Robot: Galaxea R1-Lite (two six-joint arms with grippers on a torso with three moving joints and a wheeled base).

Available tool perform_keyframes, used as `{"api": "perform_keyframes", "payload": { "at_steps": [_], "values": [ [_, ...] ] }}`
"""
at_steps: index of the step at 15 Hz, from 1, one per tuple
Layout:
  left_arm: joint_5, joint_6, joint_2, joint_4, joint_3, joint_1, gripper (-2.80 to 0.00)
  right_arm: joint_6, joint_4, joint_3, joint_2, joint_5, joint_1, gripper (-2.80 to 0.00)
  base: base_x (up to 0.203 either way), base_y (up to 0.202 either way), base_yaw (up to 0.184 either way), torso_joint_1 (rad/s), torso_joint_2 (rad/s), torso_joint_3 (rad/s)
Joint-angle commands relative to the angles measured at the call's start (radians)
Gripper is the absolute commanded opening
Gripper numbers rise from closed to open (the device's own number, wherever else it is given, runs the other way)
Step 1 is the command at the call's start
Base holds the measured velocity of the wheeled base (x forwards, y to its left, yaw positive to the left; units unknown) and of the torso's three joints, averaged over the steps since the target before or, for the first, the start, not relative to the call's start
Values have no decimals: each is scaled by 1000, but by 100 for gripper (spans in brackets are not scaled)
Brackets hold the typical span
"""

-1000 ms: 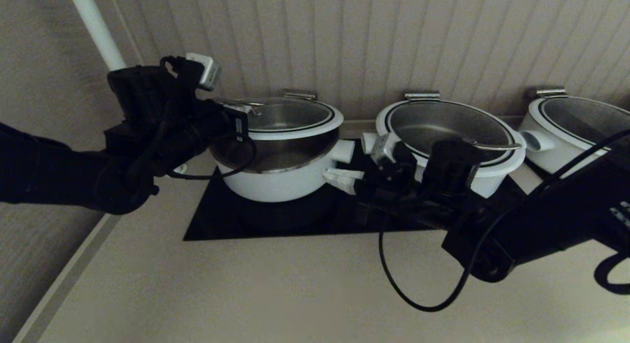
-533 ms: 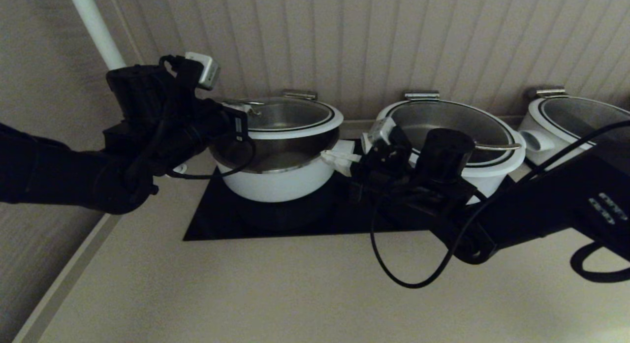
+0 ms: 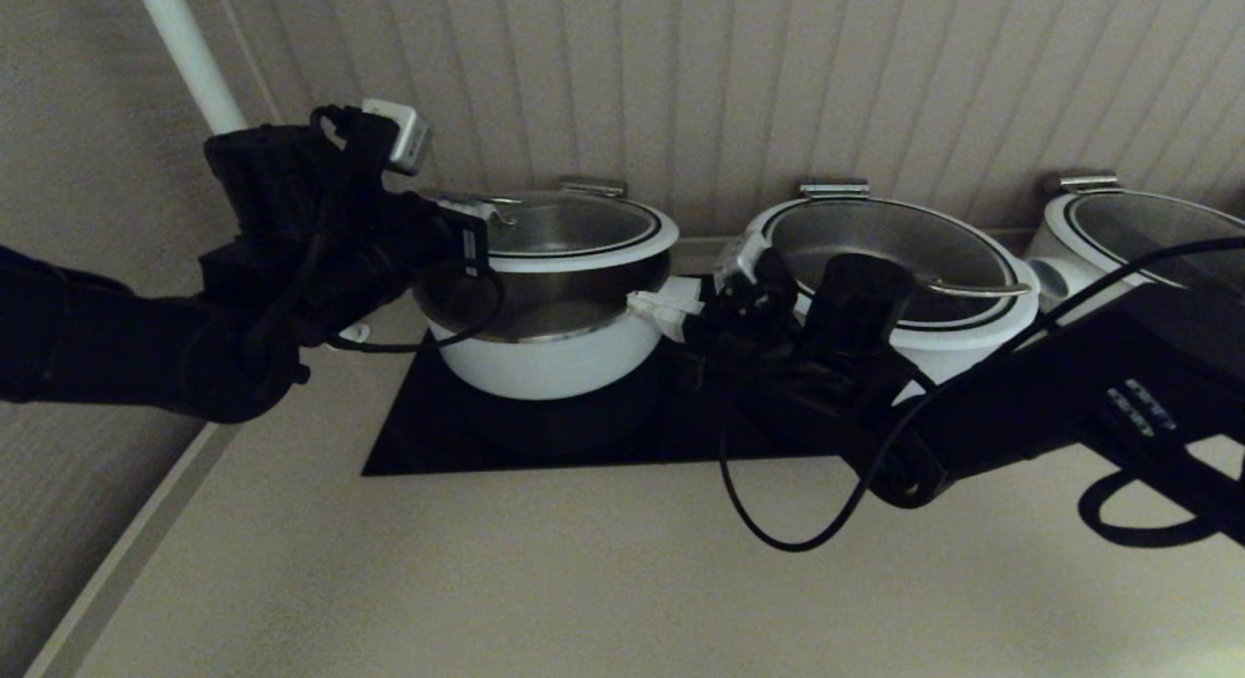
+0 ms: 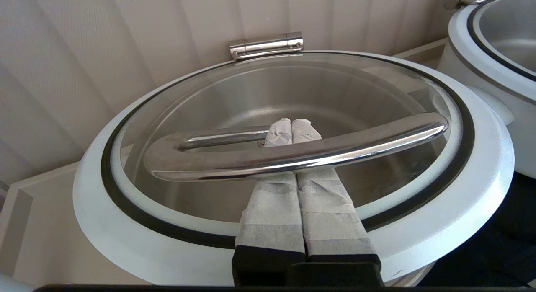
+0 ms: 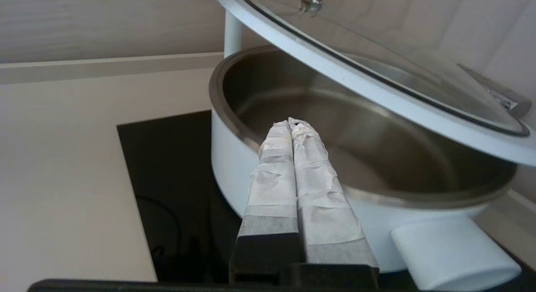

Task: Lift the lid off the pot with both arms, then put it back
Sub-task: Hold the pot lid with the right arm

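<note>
Head view shows the pot [image 3: 550, 352] on the black cooktop [image 3: 418, 445], its hinged lid [image 3: 574, 232] tilted up off the rim. We judge the step in hand to be the two-arm lift. To do it well, we should keep the handle [image 4: 293, 151] seated across the hooked fingers, raise along the hinge arc, and bring the second arm under the white rim before adding height.

Our left gripper [image 4: 291, 126] has its taped fingers [image 4: 272, 208] pressed together; they pass under the handle and touch it, gripping nothing between them. Our right gripper [image 5: 293, 124] is likewise pressed together and empty, with the pot rim just ahead of its tips and the raised lid above them.
</note>
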Motion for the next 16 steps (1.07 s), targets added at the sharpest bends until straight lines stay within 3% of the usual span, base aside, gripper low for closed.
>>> {"api": "perform_keyframes", "payload": {
  "at_steps": [1,11,16],
  "values": [
    [0,1,-2,-5,0,0,-280,0,-3,-53,37,3,0,-280,0,0,0,0,0,0],
    [0,1,-1,-5,-2,0,-280,0,104,-307,135,3,-14,-280,0,0,0,0,0,0],
    [0,3,7,-8,-8,0,-280,0,115,-344,165,5,-15,-280,0,0,0,0,0,0]
  ]
}}
